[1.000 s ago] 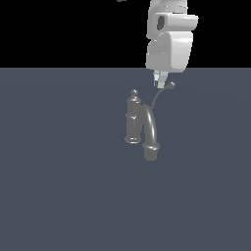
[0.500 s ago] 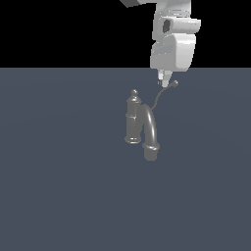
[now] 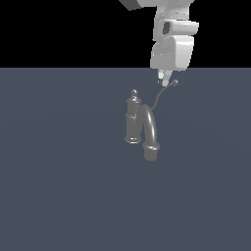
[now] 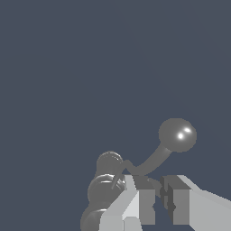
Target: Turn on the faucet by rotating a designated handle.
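The grey faucet [image 3: 133, 120] stands upright with a knob finial and a thick arched spout [image 3: 151, 128] curving down toward the viewer. Its thin wire handle [image 3: 158, 98] rises from the post to a small ball tip [image 3: 174, 83]. My gripper [image 3: 165, 80] hangs just above the handle, right beside the ball tip, on the exterior view's left of it. In the wrist view the fingers [image 4: 135, 200] stand partly open, with a narrow gap between them. The handle wire [image 4: 151, 163] runs off just past their tips to the ball tip [image 4: 177, 134], with the faucet's finial [image 4: 109, 162] beside it.
A flat dark grey-blue floor [image 3: 59, 196] spreads around the faucet. The white arm [image 3: 171, 44] comes down from the top of the exterior view, behind the faucet.
The gripper has drifted a little toward the exterior view's right and slightly up. The handle's ball tip has shifted slightly the same way. The faucet post has stayed put.
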Tool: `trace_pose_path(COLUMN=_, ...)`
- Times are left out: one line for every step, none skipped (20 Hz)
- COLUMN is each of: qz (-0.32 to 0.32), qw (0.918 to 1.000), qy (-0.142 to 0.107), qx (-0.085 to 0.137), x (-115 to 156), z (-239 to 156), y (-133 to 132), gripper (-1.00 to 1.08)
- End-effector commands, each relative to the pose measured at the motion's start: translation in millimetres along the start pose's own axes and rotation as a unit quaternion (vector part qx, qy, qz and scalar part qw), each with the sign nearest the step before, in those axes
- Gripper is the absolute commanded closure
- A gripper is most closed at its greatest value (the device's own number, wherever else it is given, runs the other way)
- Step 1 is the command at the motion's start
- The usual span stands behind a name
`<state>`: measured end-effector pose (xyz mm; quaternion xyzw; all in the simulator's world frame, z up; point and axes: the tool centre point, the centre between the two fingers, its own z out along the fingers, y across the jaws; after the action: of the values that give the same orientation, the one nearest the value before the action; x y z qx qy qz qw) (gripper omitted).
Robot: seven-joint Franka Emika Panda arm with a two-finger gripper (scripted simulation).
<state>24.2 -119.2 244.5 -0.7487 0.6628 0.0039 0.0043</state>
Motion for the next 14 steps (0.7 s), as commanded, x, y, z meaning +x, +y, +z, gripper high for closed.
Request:
trace_pose_path(qz=0.003, qw=1.0, qy=0.001, qx=0.001, x=3.8, z=0.2, y=-6.7, gripper=1.08)
trace_pose_path(qz=0.003, qw=1.0, qy=0.001, qx=0.001, x=4.7, z=0.3, y=-9.4, gripper=1.08)
trace_pose_path(qz=0.004, qw=1.0, qy=0.001, qx=0.001, x=5.5, z=0.3, y=-12.2, gripper=1.08)
trace_pose_path(qz=0.005, qw=1.0, qy=0.001, qx=0.001, x=6.4, z=0.4, y=-14.9, gripper=1.08)
trace_pose_path(qz=0.006, qw=1.0, qy=0.002, qx=0.001, x=7.2, z=0.4, y=-17.7, gripper=1.08)
trace_pose_path(qz=0.006, qw=1.0, qy=0.002, qx=0.001, x=8.1, z=0.5, y=-20.4, gripper=1.08)
trace_pose_path(qz=0.007, qw=1.0, qy=0.002, qx=0.001, x=8.9, z=0.5, y=-23.1, gripper=1.08)
trace_pose_path(qz=0.008, qw=1.0, qy=0.002, qx=0.0, x=9.8, z=0.6, y=-25.7, gripper=1.08)
trace_pose_path(qz=0.008, qw=1.0, qy=0.002, qx=0.0, x=10.7, z=0.6, y=-28.4, gripper=1.08)
trace_pose_path(qz=0.009, qw=1.0, qy=0.002, qx=0.0, x=11.5, z=0.7, y=-31.0, gripper=1.08)
trace_pose_path(qz=0.01, qw=0.9999, qy=0.002, qx=0.0, x=12.4, z=0.7, y=-33.6, gripper=1.08)
trace_pose_path(qz=0.01, qw=0.9999, qy=0.003, qx=0.0, x=13.2, z=0.8, y=-36.2, gripper=1.08)
trace_pose_path(qz=0.011, qw=0.9999, qy=0.003, qx=0.0, x=14.0, z=0.8, y=-38.8, gripper=1.08)
trace_pose_path(qz=0.012, qw=0.9999, qy=0.003, qx=0.0, x=14.9, z=0.9, y=-41.4, gripper=1.08)
